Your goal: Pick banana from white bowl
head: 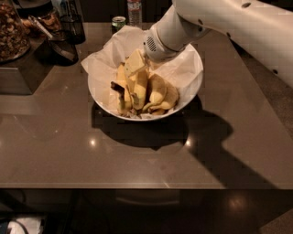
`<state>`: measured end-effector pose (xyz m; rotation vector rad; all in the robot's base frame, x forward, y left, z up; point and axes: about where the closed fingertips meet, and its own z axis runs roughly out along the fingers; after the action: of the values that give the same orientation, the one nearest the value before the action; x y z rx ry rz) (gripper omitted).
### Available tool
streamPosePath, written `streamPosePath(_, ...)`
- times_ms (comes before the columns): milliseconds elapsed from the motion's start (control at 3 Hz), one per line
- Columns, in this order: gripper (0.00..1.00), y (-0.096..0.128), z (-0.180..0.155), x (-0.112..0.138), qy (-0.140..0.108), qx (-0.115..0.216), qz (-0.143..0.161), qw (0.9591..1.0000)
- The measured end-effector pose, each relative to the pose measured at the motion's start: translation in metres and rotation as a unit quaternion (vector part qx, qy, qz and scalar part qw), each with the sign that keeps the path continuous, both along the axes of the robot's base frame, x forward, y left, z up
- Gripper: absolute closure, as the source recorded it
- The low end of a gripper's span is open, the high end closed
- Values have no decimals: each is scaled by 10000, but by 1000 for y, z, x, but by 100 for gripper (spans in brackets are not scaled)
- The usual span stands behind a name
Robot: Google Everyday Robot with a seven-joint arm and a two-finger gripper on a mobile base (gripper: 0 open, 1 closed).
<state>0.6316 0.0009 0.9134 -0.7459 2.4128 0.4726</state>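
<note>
The white bowl [192, 87], lined with crumpled white paper, stands on the brown table and holds several yellow bananas. My gripper [143, 63] reaches down into the bowl from the upper right, at the back of the pile. It is closing on the banana [134, 62], a pale yellow one whose upper end is raised above the others at the gripper's tip. Shorter and more curved bananas [158, 93] lie below and to the right of it. My white arm hides the back right part of the bowl's inside.
A green can [118, 22] and a water bottle [134, 9] stand just behind the bowl. A dark container with snacks [11, 34] and black cups [73, 25] stand at the back left. The table's front edge [137, 186] runs below the bowl.
</note>
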Motion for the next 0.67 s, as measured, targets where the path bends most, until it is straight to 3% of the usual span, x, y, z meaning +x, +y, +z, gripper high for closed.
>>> streamPosePath(667,88,-9,13,-7,-111,202,-86,9997)
